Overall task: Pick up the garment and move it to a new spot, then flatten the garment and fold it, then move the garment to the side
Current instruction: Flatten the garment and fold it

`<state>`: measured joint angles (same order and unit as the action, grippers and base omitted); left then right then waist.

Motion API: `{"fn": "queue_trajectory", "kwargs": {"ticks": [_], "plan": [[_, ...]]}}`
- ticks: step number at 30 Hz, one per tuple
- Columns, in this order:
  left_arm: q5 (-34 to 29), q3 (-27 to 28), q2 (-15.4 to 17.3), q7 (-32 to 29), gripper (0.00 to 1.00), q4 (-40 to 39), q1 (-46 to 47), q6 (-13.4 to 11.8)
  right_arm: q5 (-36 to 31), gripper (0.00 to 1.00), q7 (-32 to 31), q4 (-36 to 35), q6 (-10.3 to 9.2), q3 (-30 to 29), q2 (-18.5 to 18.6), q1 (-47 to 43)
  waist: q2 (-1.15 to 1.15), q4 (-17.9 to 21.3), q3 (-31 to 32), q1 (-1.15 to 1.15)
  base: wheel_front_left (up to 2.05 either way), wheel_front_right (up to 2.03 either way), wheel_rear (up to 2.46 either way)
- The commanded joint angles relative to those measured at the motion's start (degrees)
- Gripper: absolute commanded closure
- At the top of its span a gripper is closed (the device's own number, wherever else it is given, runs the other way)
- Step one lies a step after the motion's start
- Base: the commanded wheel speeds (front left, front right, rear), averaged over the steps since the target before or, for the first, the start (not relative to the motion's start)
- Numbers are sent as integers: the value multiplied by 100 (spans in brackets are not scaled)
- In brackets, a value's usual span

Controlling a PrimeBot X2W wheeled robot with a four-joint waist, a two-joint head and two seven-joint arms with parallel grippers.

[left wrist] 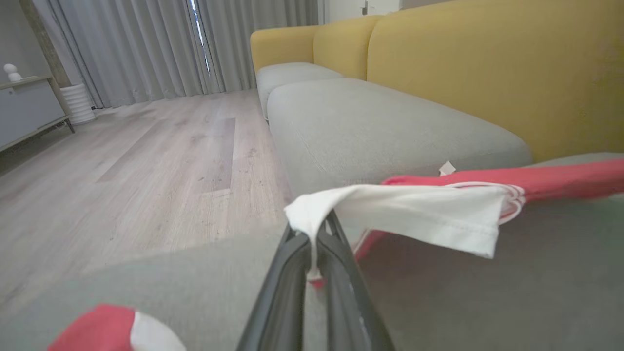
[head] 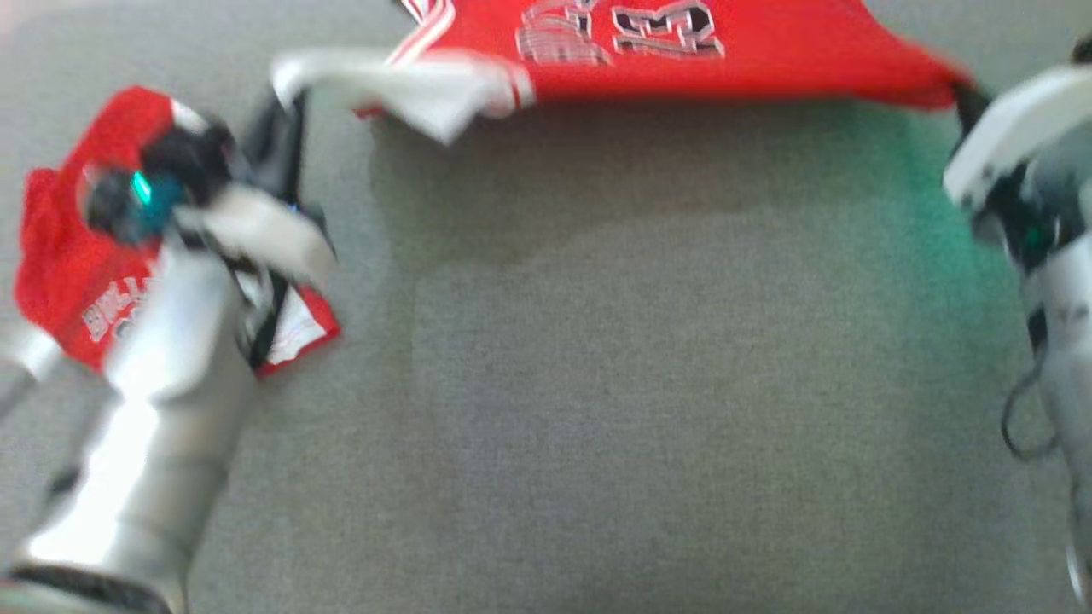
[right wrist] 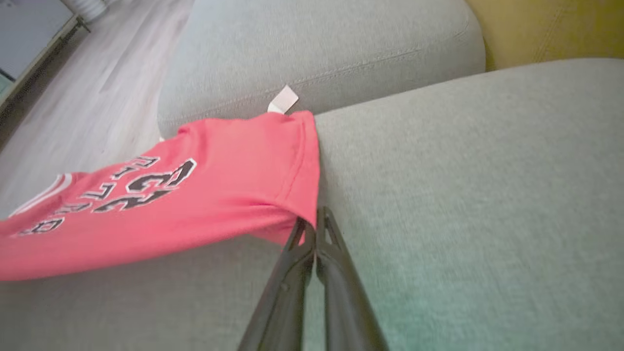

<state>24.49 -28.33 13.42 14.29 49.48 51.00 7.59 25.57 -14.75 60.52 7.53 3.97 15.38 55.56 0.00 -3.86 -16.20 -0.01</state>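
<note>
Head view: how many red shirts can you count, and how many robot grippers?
Red shirts: 2, the held shirt stretched between the grippers and the other shirt lying under the left arm on the grey cushion.
Grippers: 2, the left gripper and the right gripper, both shut on the held shirt.
Total: 4
</note>
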Motion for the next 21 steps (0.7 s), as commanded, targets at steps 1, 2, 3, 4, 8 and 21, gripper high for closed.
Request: {"fn": "queue_trajectory", "kwargs": {"ticks": [1,2,3,4,8,21], "plan": [[39,19,255,69,100,-292,-243,-14,274,100,-266,-414,-4,338,193,-318,0,-78,323,1,0,0,0],[76,-21,269,68,100,-369,-431,-13,397,100,-414,-537,-4,479,272,-490,0,-77,402,1,0,0,0],[119,-49,295,55,100,-451,-606,-13,503,100,-552,-678,-4,628,358,-656,0,-70,471,1,0,0,0],[163,-68,329,28,100,-543,-766,-12,618,100,-679,-817,-4,748,449,-814,0,-63,534,1,0,0,0],[271,-118,427,-98,100,-883,-1189,-12,980,100,-1051,-1223,-4,1008,713,-1260,0,-49,707,1,0,0,0],[391,-350,946,-904,100,-3012,-2905,-472,1802,100,-2003,-2480,-4,1482,1434,-2741,0,83,1258,1,0,0,0]]}}
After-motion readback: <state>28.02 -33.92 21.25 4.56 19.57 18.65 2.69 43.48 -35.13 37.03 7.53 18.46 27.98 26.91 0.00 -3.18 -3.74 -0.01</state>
